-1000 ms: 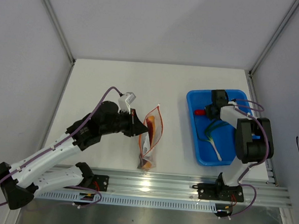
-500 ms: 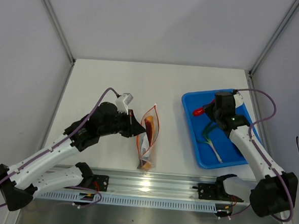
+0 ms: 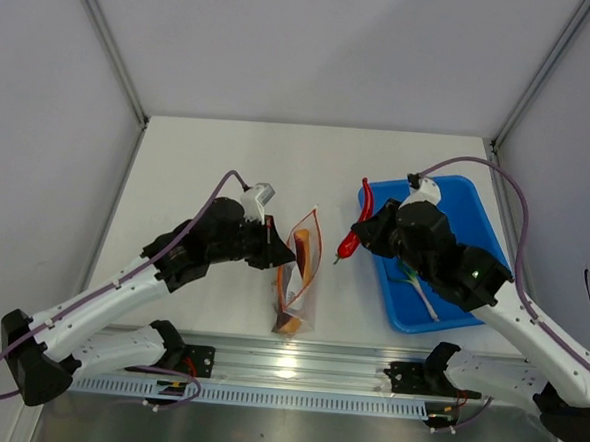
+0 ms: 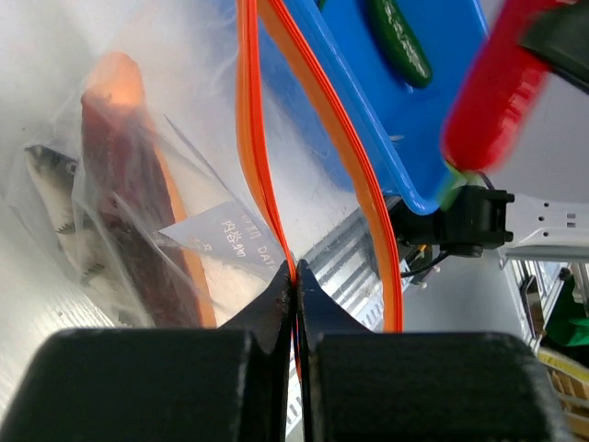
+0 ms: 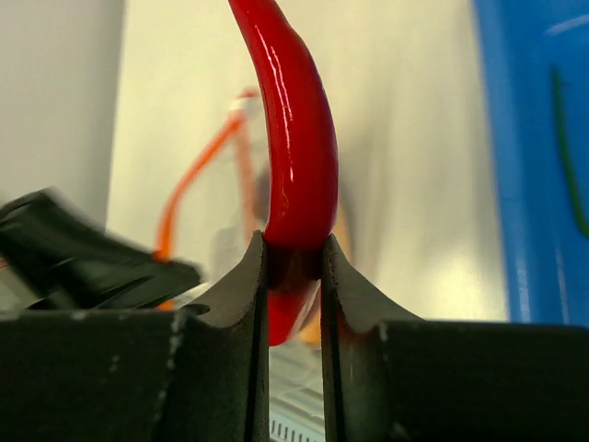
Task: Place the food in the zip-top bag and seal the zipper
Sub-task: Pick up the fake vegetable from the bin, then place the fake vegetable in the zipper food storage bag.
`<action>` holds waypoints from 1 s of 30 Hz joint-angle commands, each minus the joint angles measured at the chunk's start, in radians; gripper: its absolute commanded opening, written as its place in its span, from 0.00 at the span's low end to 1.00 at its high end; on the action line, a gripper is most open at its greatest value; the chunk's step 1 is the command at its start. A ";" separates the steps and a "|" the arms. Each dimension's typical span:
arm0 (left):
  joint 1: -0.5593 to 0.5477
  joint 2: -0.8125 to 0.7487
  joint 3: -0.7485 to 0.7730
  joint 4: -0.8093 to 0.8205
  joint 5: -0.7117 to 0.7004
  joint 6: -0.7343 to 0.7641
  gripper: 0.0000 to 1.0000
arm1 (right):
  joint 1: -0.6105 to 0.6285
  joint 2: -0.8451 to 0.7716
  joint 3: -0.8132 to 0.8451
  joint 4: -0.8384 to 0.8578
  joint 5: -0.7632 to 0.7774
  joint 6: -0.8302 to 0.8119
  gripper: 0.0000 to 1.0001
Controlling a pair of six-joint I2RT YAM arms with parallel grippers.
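Note:
The clear zip-top bag (image 3: 297, 271) lies mid-table with its orange-red zipper (image 3: 302, 233) mouth held open. My left gripper (image 3: 276, 252) is shut on one lip of the zipper (image 4: 262, 184). Inside the bag I see the dark red sausage in its bun (image 4: 124, 212). My right gripper (image 3: 362, 235) is shut on the red chili (image 3: 355, 230) and holds it in the air just right of the bag mouth; the chili (image 5: 293, 147) sticks up between my fingers. The cucumber (image 4: 398, 41) and the green onion stalks (image 3: 417, 279) lie in the tray.
A blue plastic tray (image 3: 476, 202) stands right of the bag, partly under my right arm. A metal rail (image 3: 296, 366) runs along the near table edge. Grey walls close in the left, back and right sides.
My right gripper lifted the red chili out of the blue tray and carried it left to the bag mouth. My left gripper stayed nearly in place, still holding the bag.

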 commanded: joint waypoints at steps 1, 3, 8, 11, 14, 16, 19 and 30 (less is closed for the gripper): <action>0.006 0.027 0.047 0.046 0.056 0.020 0.01 | 0.159 0.057 0.162 -0.034 0.163 -0.016 0.00; 0.005 0.039 0.053 0.060 0.069 0.021 0.00 | 0.263 0.137 0.211 -0.040 0.214 -0.022 0.00; 0.005 0.041 0.056 0.057 0.072 0.020 0.01 | 0.343 0.255 0.307 -0.060 0.312 0.030 0.00; 0.005 0.029 0.053 0.065 0.079 0.015 0.01 | 0.345 0.310 0.319 -0.078 0.335 0.070 0.00; 0.005 0.012 0.046 0.075 0.082 0.008 0.00 | 0.350 0.338 0.316 -0.104 0.360 0.133 0.00; 0.006 -0.006 0.039 0.077 0.076 0.003 0.01 | 0.359 0.346 0.314 -0.145 0.383 0.192 0.00; 0.006 -0.029 0.015 0.095 0.061 -0.021 0.01 | 0.362 0.335 0.278 -0.137 0.346 0.212 0.00; 0.006 0.000 0.024 0.141 0.041 -0.040 0.01 | 0.446 0.303 0.181 -0.144 0.191 0.246 0.04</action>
